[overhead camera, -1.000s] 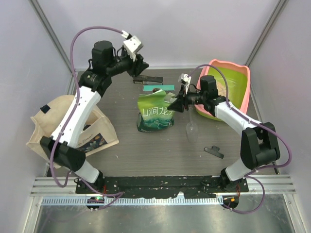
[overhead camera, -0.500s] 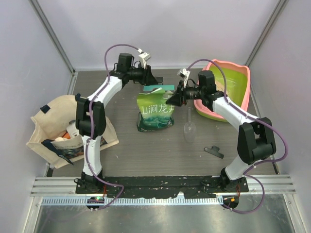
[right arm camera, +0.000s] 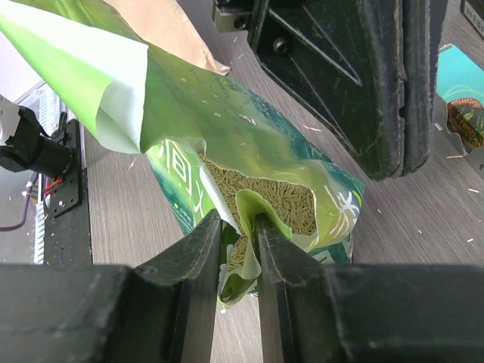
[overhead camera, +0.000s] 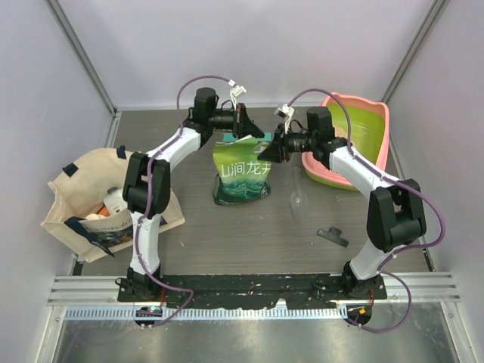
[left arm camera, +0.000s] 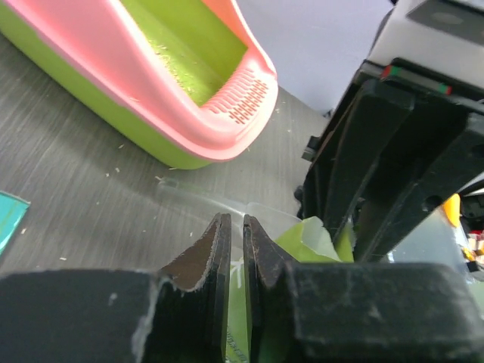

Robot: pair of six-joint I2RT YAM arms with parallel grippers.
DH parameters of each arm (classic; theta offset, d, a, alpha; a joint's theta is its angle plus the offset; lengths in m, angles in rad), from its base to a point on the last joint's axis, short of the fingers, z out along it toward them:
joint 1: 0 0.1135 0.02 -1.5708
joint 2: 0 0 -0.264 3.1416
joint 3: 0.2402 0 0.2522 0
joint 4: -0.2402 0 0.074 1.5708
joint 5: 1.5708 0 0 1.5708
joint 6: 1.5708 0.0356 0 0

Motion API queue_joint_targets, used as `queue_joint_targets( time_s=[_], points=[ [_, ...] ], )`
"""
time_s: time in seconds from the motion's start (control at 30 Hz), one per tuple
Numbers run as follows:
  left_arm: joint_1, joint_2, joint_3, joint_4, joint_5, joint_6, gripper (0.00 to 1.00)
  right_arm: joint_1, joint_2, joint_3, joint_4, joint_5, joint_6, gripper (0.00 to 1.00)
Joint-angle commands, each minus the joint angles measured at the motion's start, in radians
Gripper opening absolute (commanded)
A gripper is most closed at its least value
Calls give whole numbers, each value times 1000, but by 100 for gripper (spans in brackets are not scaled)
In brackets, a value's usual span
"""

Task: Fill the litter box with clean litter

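The right arm point(overhead camera: 355, 168) hides part of the litter box point(overhead camera: 359, 97), which the left wrist view also crops.

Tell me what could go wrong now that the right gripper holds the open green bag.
1. The right gripper pinches only a thin lip of the green bag; the lip may slip and the bag drop.
2. The clean litter lies just inside the open mouth, and the litter box stands apart, so an early tilt may spill it short.
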Motion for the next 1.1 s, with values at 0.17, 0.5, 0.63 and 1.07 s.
queue_joint_targets(
  time_s=[0.17,0.5,0.63,1.07],
  points=[
    [1,-18,-23,172,104,-147,11,-1,-5,50,-8,18,-44,28],
    [16,-49,-83,97,-102,-60,9,-15,-29,56,-89,41,-119,45],
    [14,-52,-80,74,-109,-41,9,-47,-54,47,-111,55,-145,59],
    [28,-61,3,-199,-141,172,9,-168,-80,41,-197,-118,-278,78]
  ],
)
